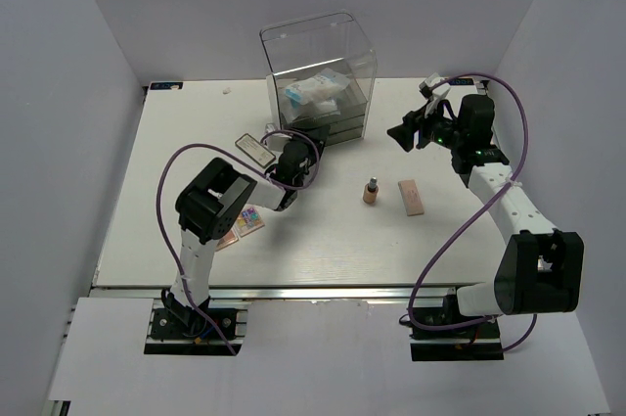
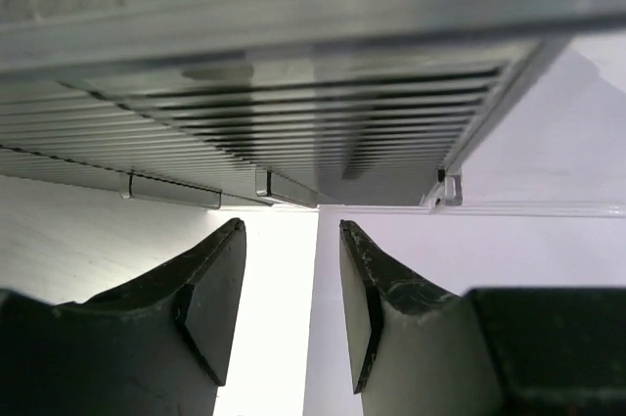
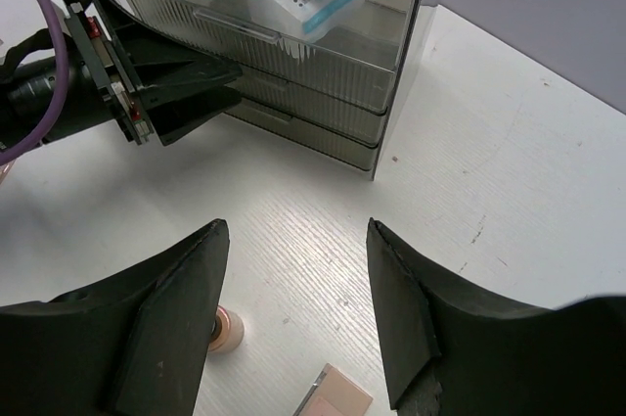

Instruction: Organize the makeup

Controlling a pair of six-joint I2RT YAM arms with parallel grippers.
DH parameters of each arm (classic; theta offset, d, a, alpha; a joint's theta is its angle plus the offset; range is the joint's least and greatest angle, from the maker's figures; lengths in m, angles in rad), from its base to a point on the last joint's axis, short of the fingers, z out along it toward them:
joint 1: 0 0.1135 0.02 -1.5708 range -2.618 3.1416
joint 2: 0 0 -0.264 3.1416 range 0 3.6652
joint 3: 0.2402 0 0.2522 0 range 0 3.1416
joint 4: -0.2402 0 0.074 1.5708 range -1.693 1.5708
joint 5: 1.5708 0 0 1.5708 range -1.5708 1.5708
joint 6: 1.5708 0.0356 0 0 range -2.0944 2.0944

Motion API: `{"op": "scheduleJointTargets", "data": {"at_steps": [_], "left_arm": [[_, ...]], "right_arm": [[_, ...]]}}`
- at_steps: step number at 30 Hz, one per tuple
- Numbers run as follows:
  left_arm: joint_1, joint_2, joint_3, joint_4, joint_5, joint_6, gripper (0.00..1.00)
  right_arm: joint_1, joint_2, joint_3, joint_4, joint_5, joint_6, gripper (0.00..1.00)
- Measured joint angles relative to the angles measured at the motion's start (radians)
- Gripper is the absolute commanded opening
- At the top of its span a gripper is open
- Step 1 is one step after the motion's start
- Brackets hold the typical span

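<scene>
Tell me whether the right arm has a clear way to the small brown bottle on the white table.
Probably yes. The right gripper hangs open and empty near the small brown bottle, which stands upright in open space; the peach flat palette lies beside it, not touching.

Upright brown bottle (image 1: 371, 191) beside peach palette (image 1: 412, 197)

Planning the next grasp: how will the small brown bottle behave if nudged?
The small brown bottle stands upright and narrow, so a sideways nudge probably tips it. Its round body would likely roll once down. It looks small, so probably light.
</scene>
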Motion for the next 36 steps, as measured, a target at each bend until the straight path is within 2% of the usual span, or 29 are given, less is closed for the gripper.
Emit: {"op": "scheduleJointTargets", "data": {"at_steps": [8, 16, 26, 36], "left_arm": [[0.000, 0.030, 0.063, -0.053, -0.012, -0.023, 0.51], [0.000, 0.059, 0.102, -0.087, -0.048, -0.070, 0.29], [-0.011, 0.066, 0.107, -0.069, -0.123, -0.146, 0.10], [-0.010, 0.064, 0.013, 0.076, -0.128, -0.156, 0.03]], "right_arm": [[-0.003, 0.000, 0.000, 0.001, 0.000, 0.000, 0.64], [-0.007, 0.000, 0.000, 0.006, -0.002, 0.000, 0.64], [-0.008, 0.000, 0.000, 0.006, -0.004, -0.001, 0.64], [-0.019, 0.000, 0.000, 0.006, -0.008, -0.005, 0.64]]}}
